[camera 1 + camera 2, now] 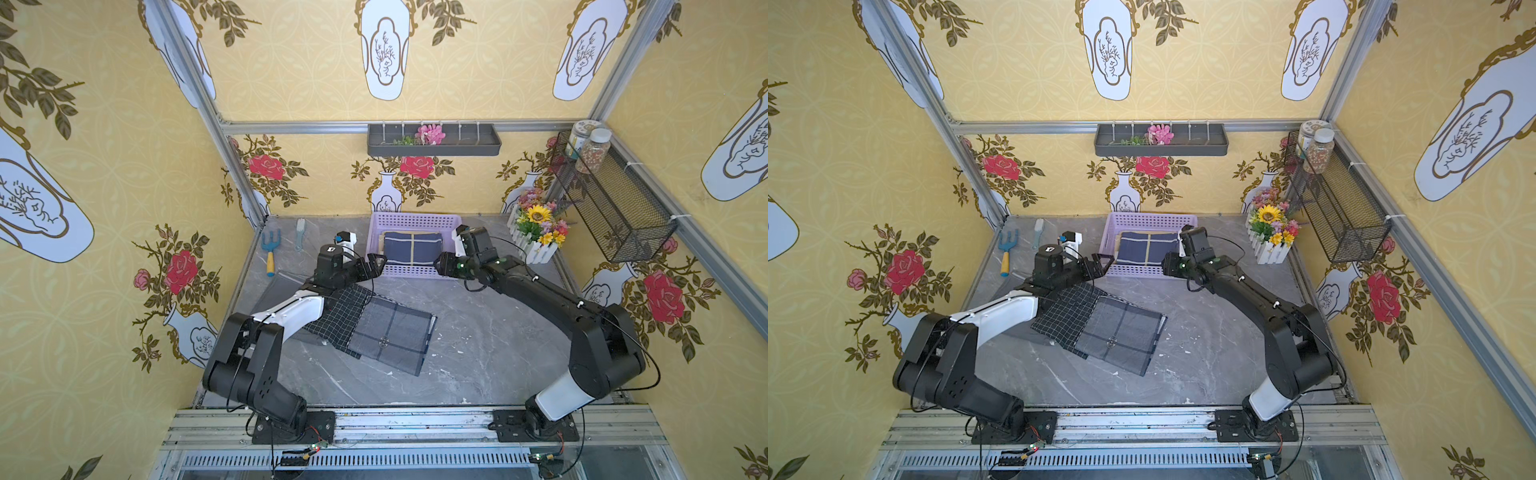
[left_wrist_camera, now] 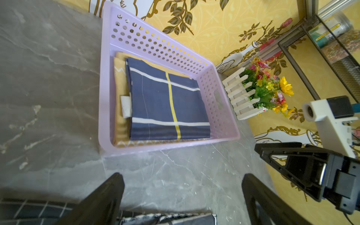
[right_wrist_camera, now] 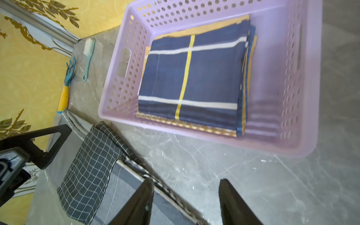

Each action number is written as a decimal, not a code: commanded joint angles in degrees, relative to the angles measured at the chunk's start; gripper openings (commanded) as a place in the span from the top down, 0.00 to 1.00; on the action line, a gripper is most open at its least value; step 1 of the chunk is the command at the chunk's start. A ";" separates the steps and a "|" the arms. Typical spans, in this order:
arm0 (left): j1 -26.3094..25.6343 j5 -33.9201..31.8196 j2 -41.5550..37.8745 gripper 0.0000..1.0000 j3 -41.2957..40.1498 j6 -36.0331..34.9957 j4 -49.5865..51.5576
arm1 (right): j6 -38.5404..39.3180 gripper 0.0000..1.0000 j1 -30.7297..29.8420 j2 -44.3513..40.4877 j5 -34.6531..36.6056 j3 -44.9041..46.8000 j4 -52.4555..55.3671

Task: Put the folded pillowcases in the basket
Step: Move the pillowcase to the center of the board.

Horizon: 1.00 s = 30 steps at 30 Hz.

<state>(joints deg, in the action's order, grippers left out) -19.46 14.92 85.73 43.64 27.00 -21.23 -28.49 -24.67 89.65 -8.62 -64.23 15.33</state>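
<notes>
The lavender basket [image 1: 415,218] [image 1: 1152,217] stands at the back middle of the table. A folded navy pillowcase [image 1: 411,247] [image 1: 1148,247] with white and yellow stripes lies flat inside it, on top of a tan cloth [image 2: 120,81]. My left gripper [image 1: 376,264] [image 2: 182,176] is open and empty, just off the basket's near left corner. My right gripper [image 1: 439,262] [image 3: 186,181] is off the near right corner, its jaws apart with nothing between them. Both wrist views show the basket [image 2: 105,97] [image 3: 288,78] and the pillowcase [image 2: 165,101] [image 3: 194,78] lying free of both grippers.
A black grid-patterned cloth [image 1: 338,320] and a grey folded cloth [image 1: 392,332] lie mid-table under the left arm. A garden fork [image 1: 271,253] and a brush [image 1: 300,233] are back left. A flower box [image 1: 538,232] stands back right, below a wire rack [image 1: 611,199].
</notes>
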 commanded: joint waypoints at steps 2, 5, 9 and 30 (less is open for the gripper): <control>-1.38 -1.36 -5.76 0.00 -7.40 1.58 -2.23 | -3.07 0.42 -3.83 -3.88 3.70 5.25 1.05; -2.74 -3.06 -10.85 0.00 -13.00 2.76 -2.84 | -4.72 0.41 -6.88 -6.38 5.95 8.56 1.75; -4.41 -4.82 -17.45 0.00 -19.47 4.48 -2.80 | -7.76 0.41 -10.27 -9.05 7.62 12.55 2.02; -5.82 -7.89 -29.80 0.00 -30.52 7.12 0.51 | -15.37 0.40 -16.20 -0.64 6.48 18.51 -4.93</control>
<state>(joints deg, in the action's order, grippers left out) -25.34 7.53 55.51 13.41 34.52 -20.51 -43.29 -40.60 87.46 -1.41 -45.15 13.26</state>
